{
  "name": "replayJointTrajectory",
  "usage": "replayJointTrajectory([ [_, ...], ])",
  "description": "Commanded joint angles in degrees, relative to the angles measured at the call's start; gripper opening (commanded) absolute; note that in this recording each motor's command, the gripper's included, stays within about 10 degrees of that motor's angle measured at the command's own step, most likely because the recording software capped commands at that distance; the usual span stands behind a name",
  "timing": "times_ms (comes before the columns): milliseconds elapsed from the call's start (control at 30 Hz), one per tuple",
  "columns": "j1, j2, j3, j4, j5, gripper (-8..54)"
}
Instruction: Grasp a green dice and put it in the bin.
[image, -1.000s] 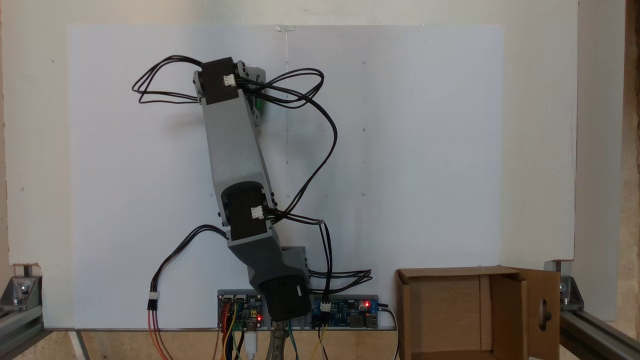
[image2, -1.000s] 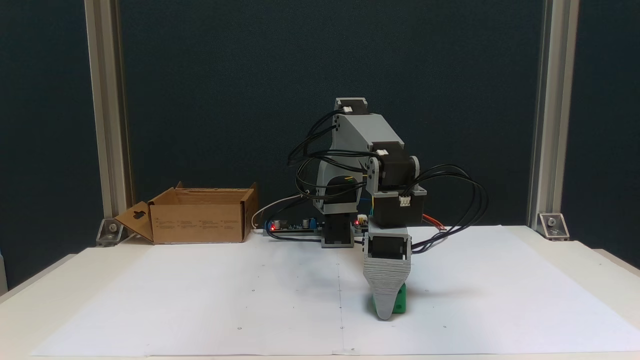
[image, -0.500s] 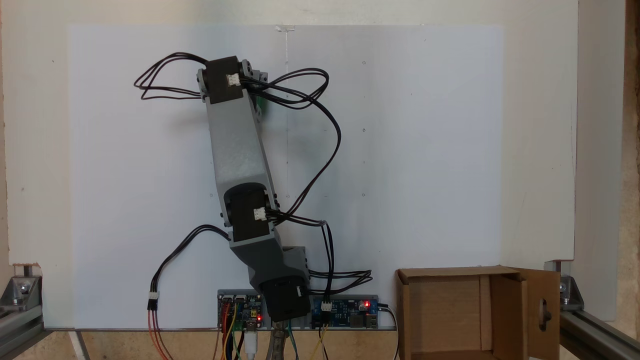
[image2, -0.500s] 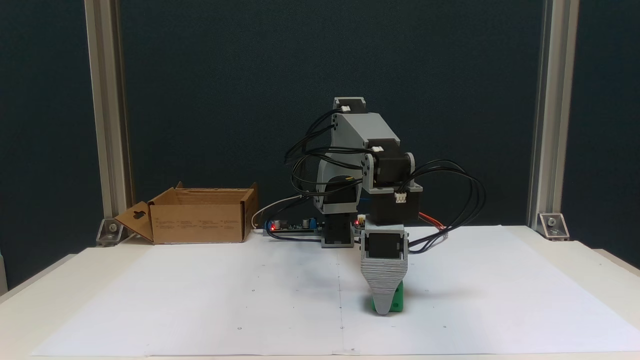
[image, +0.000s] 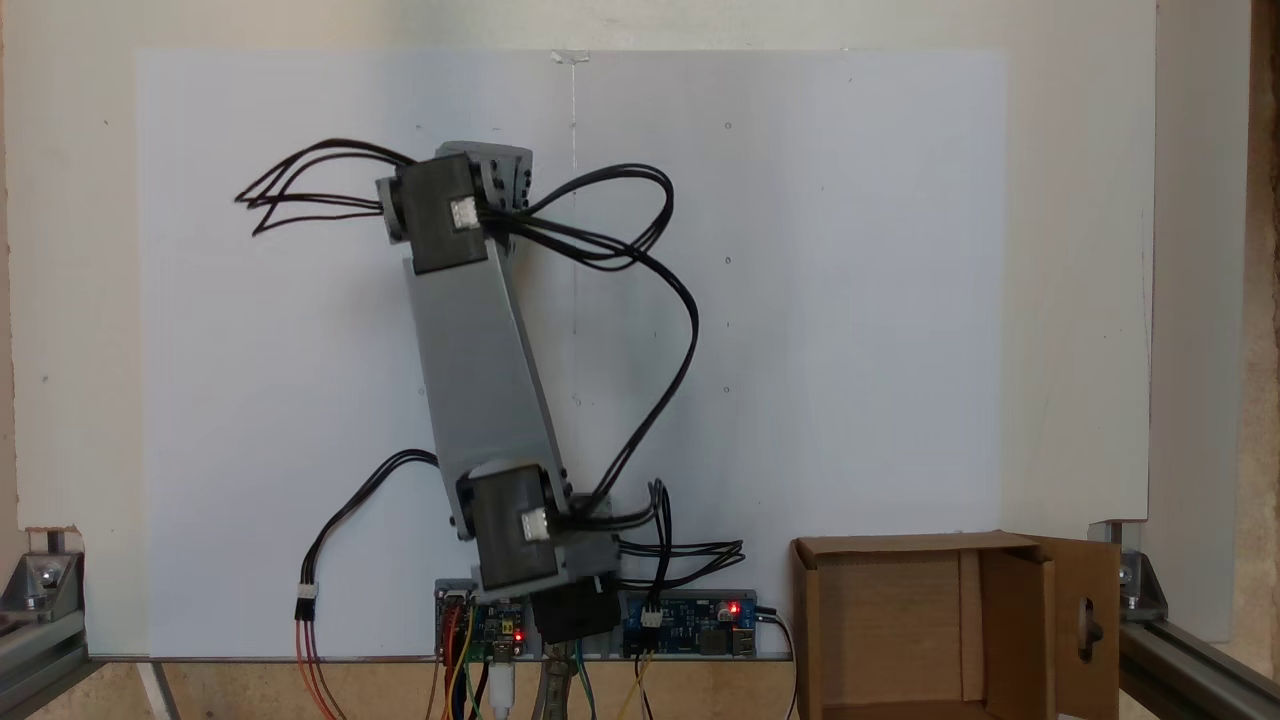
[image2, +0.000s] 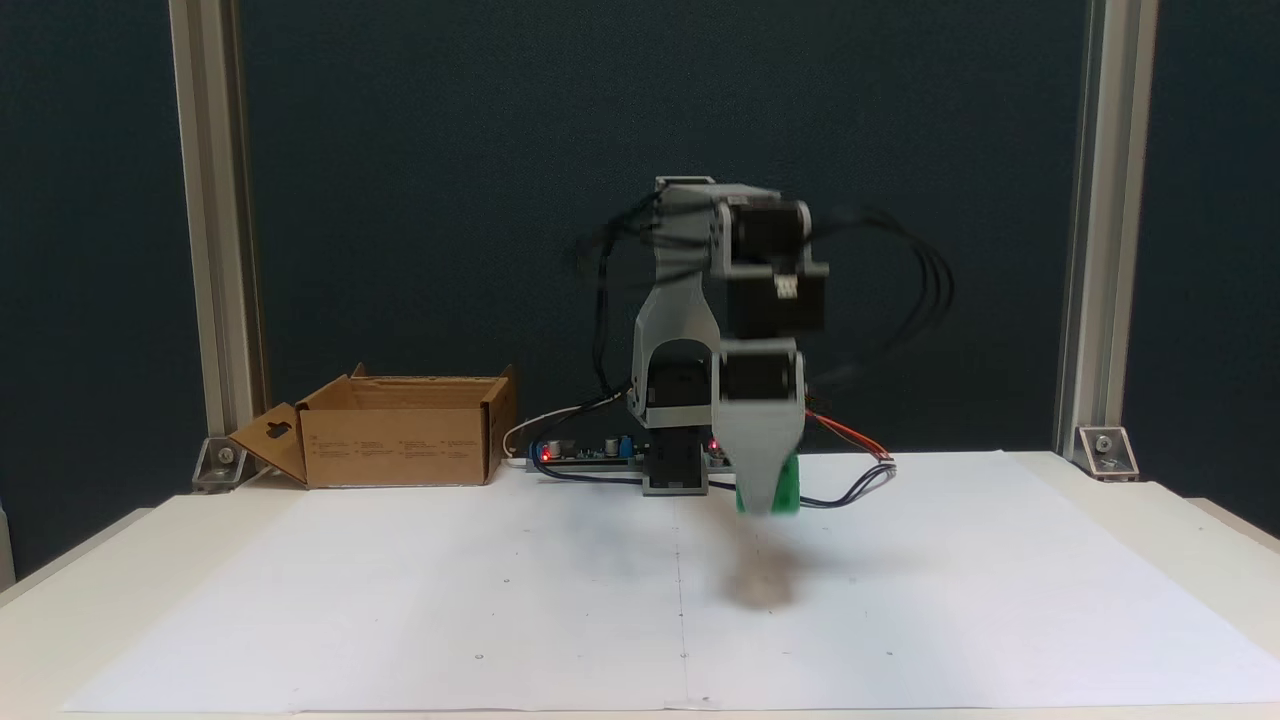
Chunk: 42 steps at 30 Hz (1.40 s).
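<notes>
Side-on fixed view: the gripper hangs above the white paper, blurred, tip pointing down. The green dice sits at the tip, clear of the paper, a soft shadow on the sheet beneath it. The near finger covers the one behind, so how far the jaws are apart I cannot tell; the dice is up off the table with them. The bin stands at the back left of this view, well apart from the arm, its keyhole flap folded out. In the top-down fixed view the bin is at bottom right, the arm covers the gripper, and the circuit boards lie at its base.
</notes>
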Motion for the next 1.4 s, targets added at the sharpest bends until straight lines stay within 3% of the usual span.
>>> replayJointTrajectory([
  [0, 0.9, 7.1, -1.2, 1.1, 0.4, 11.8],
  [400, 1.9, 16.9, -6.7, 6.8, 0.4, 11.8],
  [733, 36.9, 23.2, -8.2, 6.7, -12.8, 11.8],
  [1100, 80.9, 23.5, -8.2, 6.8, -27.6, 11.8],
  [1367, 103.8, 14.8, -8.2, 2.1, -37.3, 11.8],
])
